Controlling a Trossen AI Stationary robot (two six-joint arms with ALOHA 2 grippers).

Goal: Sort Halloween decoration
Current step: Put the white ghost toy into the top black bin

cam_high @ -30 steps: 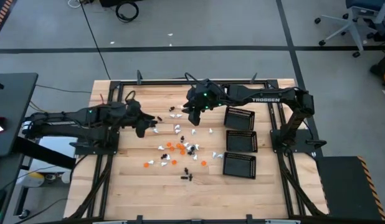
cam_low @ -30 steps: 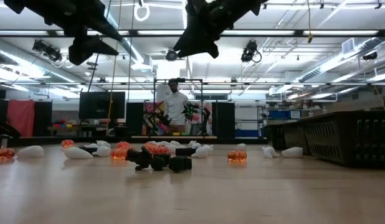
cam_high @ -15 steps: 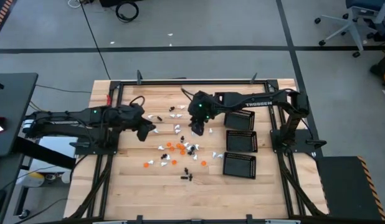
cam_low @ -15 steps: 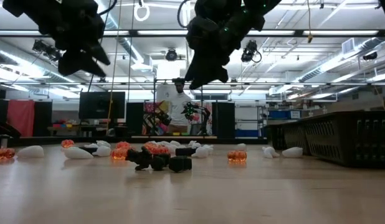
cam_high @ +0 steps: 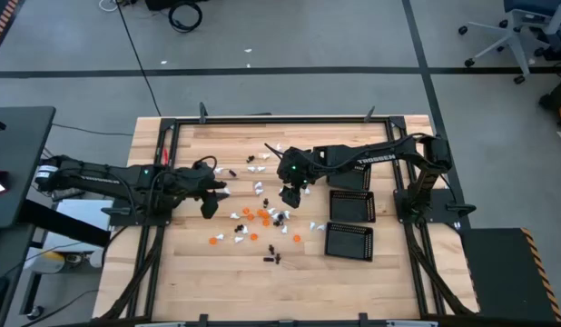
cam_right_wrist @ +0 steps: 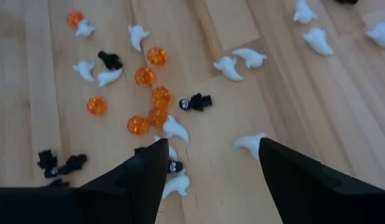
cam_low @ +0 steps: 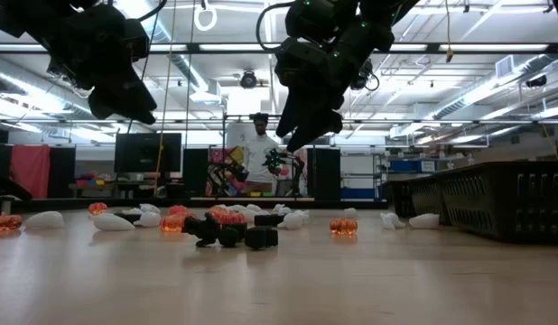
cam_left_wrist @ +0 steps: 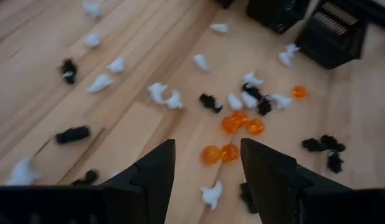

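The Halloween decoration lies scattered mid-table: white ghosts point(cam_high: 258, 188), orange balls point(cam_high: 247, 214) and black figures point(cam_high: 273, 257), all resting loose on the wood. My right gripper point(cam_high: 290, 196) hangs open above the pile's far right part; its wrist view shows a white ghost point(cam_right_wrist: 250, 144), orange balls point(cam_right_wrist: 147, 76) and a black figure point(cam_right_wrist: 195, 102) below it. My left gripper point(cam_high: 209, 207) hangs open over the pile's left side, with orange balls point(cam_left_wrist: 233, 121) and white ghosts point(cam_left_wrist: 158, 93) ahead of its fingers. In the low view both grippers point(cam_low: 139, 108) point(cam_low: 302, 135) are well above the tabletop.
Three square black mesh trays point(cam_high: 350, 174) point(cam_high: 351, 207) point(cam_high: 349, 241) stand in a row along the table's right side, next to the right arm's base. A dark frame point(cam_high: 262, 119) borders the table. In the room behind stands a person point(cam_low: 255, 153).
My right gripper has swung from the far side toward the near edge and come down over the pile. My left gripper has moved a little toward the near edge and lower. The trinkets lie as before.
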